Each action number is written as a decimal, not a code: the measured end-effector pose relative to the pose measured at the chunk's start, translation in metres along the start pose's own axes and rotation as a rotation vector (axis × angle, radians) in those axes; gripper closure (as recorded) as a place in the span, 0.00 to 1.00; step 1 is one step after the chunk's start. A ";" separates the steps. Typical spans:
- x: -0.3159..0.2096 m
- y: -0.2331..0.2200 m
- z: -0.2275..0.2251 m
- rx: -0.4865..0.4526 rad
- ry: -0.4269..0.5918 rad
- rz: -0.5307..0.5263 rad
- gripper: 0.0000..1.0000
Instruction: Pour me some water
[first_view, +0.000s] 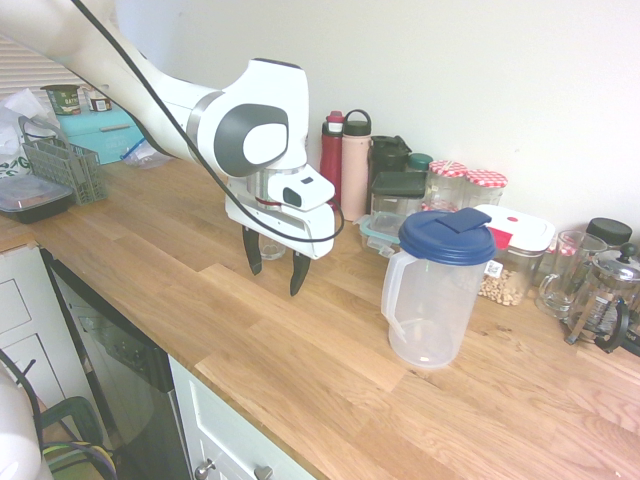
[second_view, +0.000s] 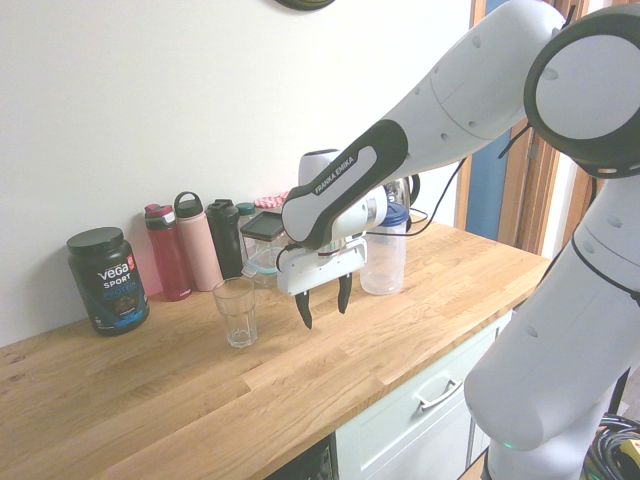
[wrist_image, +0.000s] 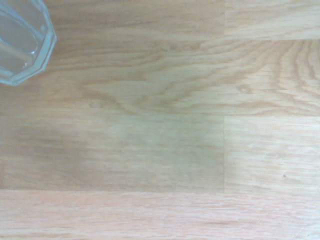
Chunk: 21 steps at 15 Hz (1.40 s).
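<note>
Pitcher (first_view: 432, 290), clear plastic with a dark blue lid, stands upright on the wooden tabletop (first_view: 300, 360), in front of a row of containers by the wall. We see no water level in it from either exterior view. Drinking glass (second_view: 236, 311), clear and faceted, stands upright and apart from the pitcher, with the hand between them in the second exterior view. In the wrist view only the rim of the glass shows at a corner, over bare wood.

Hand (first_view: 275, 265) hangs above the tabletop pointing straight down, its two dark fingers (first_view: 299, 273) spread wide with nothing between them. We note it touches neither pitcher nor glass.

Along the wall we log a red bottle (first_view: 331, 155), a pink bottle (first_view: 355, 160), two jars with red checked lids (first_view: 447, 185), and a French press (first_view: 600, 295). A black Vega Sport tub (second_view: 108, 279) stands at the far end of the row.
</note>
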<state>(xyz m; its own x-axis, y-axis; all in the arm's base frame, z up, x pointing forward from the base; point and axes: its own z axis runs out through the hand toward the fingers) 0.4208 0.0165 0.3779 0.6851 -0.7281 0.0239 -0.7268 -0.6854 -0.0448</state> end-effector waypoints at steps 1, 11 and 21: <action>0.001 0.000 0.000 -0.001 0.001 0.000 0.00; 0.020 0.009 -0.150 0.054 0.079 0.063 0.00; 0.082 0.117 -0.211 0.041 0.153 0.237 0.00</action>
<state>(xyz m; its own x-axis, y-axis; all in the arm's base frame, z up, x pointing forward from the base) 0.3815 -0.1264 0.5857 0.4788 -0.8635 0.1582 -0.8610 -0.4971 -0.1073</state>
